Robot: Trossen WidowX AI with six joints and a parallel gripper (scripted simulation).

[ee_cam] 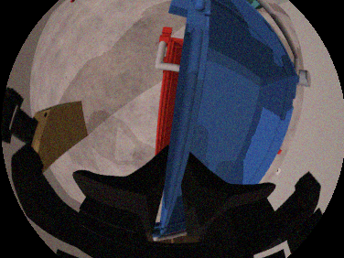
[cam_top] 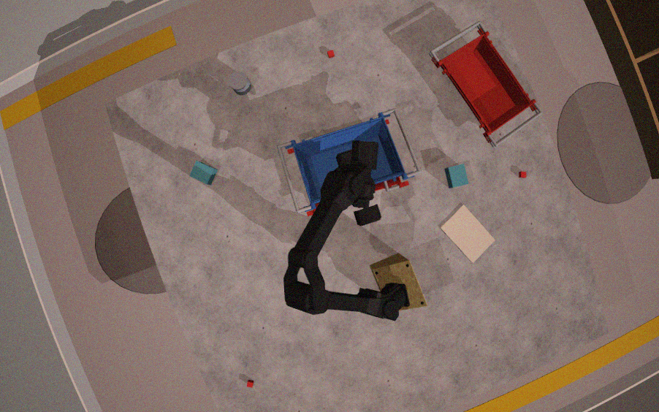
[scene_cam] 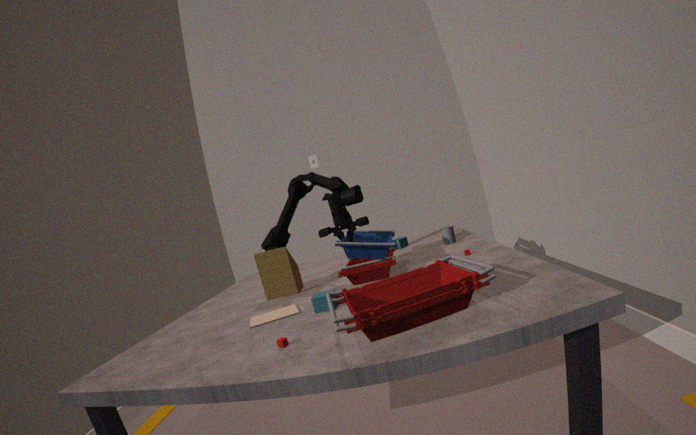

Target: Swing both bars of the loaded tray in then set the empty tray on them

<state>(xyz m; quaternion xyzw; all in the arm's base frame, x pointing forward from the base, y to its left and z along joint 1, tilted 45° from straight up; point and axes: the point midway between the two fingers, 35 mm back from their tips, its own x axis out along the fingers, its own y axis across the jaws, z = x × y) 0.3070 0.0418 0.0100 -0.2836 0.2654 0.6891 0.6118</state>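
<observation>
The empty blue tray hangs or rests nearly level just above the lower red tray. My gripper is shut on the blue tray's long side wall; in the top view the arm hides the fingertips. The blue tray's own bars stick out over its ends. One wire bar of the lower tray sits inward of its end, under the blue tray. The other bar and the load are hidden. Contact between tray and bars cannot be told.
Another red tray stands to the side with bars out. Teal blocks, a pale plate, a grey cylinder and small red cubes lie around. The arm's base is on a golden block.
</observation>
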